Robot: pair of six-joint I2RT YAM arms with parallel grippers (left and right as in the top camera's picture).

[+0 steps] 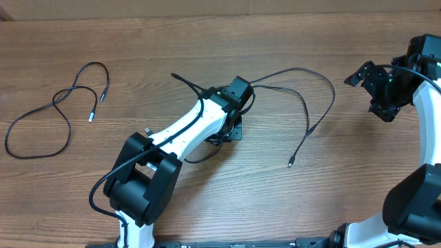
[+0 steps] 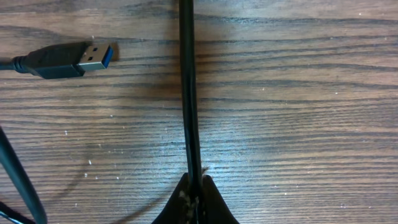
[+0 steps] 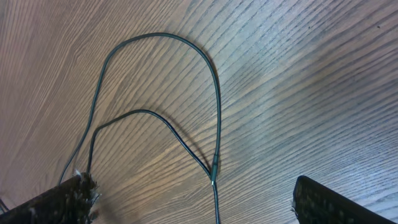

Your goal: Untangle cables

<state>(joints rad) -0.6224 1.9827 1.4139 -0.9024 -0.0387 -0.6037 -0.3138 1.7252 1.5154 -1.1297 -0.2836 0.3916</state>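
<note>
A thin black cable [image 2: 188, 93] runs straight up the left wrist view from between the fingertips of my left gripper [image 2: 194, 186], which is shut on it. A black USB plug [image 2: 68, 59] with a blue insert lies on the wood to its left. From above, the left gripper [image 1: 233, 122] sits mid-table over a tangle of cables, and one long cable [image 1: 310, 76] arcs right and ends in a small plug [image 1: 290, 164]. My right gripper [image 1: 375, 93] hangs open above the far right with nothing in it. Its wrist view shows two cable loops [image 3: 214, 93] between its fingers [image 3: 329, 202].
A separate thin black cable [image 1: 41, 117] with silver tips lies loose in loops at the far left of the wooden table [image 1: 344, 179]. The left arm [image 1: 182, 131] stretches diagonally from its base at the front.
</note>
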